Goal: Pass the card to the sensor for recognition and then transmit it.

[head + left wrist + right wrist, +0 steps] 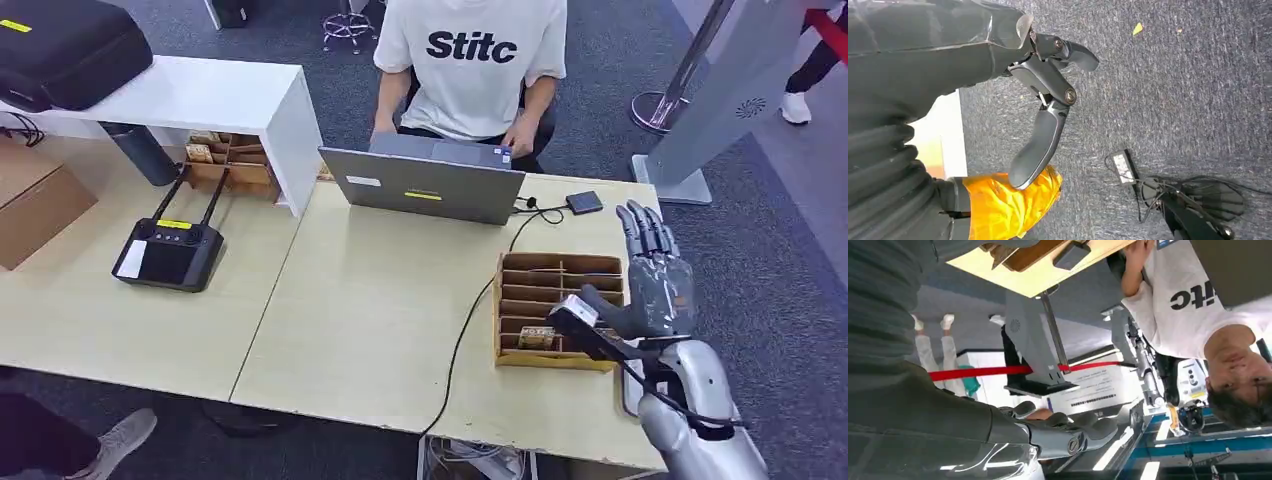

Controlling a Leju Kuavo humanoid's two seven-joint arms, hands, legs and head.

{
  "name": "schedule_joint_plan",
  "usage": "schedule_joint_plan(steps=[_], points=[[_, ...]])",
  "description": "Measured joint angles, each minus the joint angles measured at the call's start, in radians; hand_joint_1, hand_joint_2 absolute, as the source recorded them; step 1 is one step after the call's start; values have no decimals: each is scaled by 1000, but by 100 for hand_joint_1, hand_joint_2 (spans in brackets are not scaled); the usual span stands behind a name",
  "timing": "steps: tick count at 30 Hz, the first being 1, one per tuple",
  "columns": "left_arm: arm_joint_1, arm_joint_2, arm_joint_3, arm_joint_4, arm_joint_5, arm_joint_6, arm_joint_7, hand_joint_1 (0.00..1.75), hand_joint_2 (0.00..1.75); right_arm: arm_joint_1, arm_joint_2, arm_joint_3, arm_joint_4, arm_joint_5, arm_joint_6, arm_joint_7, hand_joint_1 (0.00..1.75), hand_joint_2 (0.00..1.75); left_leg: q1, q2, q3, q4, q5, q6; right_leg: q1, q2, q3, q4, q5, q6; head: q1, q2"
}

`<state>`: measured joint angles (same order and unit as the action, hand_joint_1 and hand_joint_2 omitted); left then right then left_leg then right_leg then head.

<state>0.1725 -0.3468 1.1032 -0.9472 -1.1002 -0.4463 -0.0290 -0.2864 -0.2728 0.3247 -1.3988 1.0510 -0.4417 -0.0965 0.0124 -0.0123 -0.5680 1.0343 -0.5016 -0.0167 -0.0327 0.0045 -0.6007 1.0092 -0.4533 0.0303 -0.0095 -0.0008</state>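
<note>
Cardboard sorter box (556, 310) sits just beside the right hand (655, 280), holding one card (536, 337) in a near slot. Hand raised, fingers spread, empty, presumably poised to reach in. Left hand (1048, 100) hangs empty, fingers apart, over carpet.

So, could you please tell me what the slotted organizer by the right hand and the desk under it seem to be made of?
The slotted organizer looks like brown corrugated cardboard: matte, with thin dividers. The desk appears to be pale wood-grain laminate, smooth with a slight sheen, though solid wood cannot be ruled out.
</note>
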Motion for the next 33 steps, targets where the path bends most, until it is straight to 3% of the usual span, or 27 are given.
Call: schedule_joint_plan(steps=[10, 33], points=[[-24, 5, 31, 21, -40, 2, -16, 0, 175, -73, -8, 62, 138, 43, 2, 21, 0, 175, 0, -1, 0, 0, 0, -1, 0, 0, 0, 0, 0, 0, 0, 0], [-37, 3, 74, 27, -84, -15, -28, 0, 175, -91, -9, 104, 239, 59, 2, 43, 0, 175, 0, 0, 0, 0, 0, -1, 0, 0, 0, 0, 0, 0, 0, 0]])
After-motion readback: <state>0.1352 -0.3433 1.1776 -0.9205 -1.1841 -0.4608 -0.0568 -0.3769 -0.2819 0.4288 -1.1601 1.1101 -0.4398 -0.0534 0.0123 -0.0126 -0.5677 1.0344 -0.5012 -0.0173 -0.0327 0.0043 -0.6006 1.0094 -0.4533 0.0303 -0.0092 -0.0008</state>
